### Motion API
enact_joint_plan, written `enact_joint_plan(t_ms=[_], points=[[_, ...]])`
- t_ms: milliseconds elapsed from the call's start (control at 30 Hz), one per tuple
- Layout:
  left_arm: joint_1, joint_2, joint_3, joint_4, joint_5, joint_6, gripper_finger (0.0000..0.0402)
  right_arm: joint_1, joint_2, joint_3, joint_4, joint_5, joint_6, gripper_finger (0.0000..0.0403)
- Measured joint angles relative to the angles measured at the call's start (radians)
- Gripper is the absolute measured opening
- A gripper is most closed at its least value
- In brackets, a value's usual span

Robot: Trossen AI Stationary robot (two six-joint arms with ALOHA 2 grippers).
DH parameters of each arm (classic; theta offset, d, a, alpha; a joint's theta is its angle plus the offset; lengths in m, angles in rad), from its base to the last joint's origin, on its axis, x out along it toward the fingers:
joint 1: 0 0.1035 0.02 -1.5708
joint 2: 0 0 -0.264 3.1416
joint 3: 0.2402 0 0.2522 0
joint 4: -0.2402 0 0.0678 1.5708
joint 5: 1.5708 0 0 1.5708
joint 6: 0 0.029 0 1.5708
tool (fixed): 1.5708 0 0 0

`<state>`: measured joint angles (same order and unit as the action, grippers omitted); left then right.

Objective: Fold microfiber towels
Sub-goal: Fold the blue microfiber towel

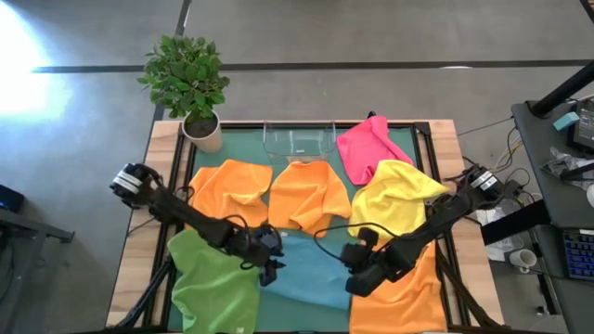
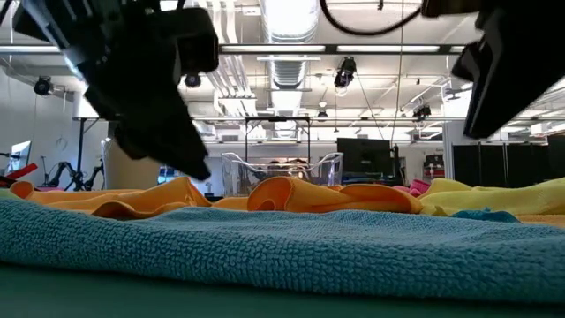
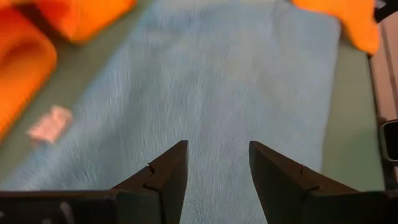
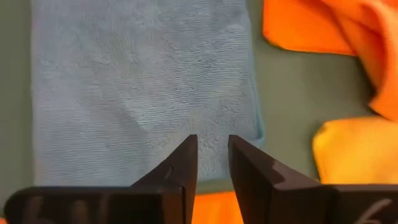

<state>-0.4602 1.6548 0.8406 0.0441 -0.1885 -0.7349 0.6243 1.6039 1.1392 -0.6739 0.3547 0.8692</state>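
left end effector [image 3: 214, 163] wide over light blue towel [image 3: 217, 81] | right end effector [image 4: 212, 157] narrow, empty | white tag [image 3: 51, 124]: left wrist view

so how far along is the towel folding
Early on. No finished fold shows. In hand: the light blue towel lies flat at the table's front, with the left hand open over it and the right hand above its edge, fingers narrowly apart, nothing gripped. Left: the two orange towels mid-table, a third orange one at front right, the yellow, pink and green all lie loose or rumpled.
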Motion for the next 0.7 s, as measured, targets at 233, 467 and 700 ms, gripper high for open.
enact_joint_plan(t_ms=[233, 467, 700], points=[[-0.033, 0.055, 0.006, -0.001, 0.0, -0.098, 0.0154, -0.053, -0.002, -0.111, 0.092, -0.026, -0.05, 0.0035], [-0.039, 0.017, 0.051, -0.136, -0.001, -0.101, 0.0154, -0.211, -0.013, -0.123, 0.203, -0.06, -0.266, 0.0009], [-0.039, -0.087, 0.121, -0.556, -0.063, -0.161, 0.0154, -0.413, -0.013, -0.131, 0.353, -0.206, -0.431, 0.0008]])
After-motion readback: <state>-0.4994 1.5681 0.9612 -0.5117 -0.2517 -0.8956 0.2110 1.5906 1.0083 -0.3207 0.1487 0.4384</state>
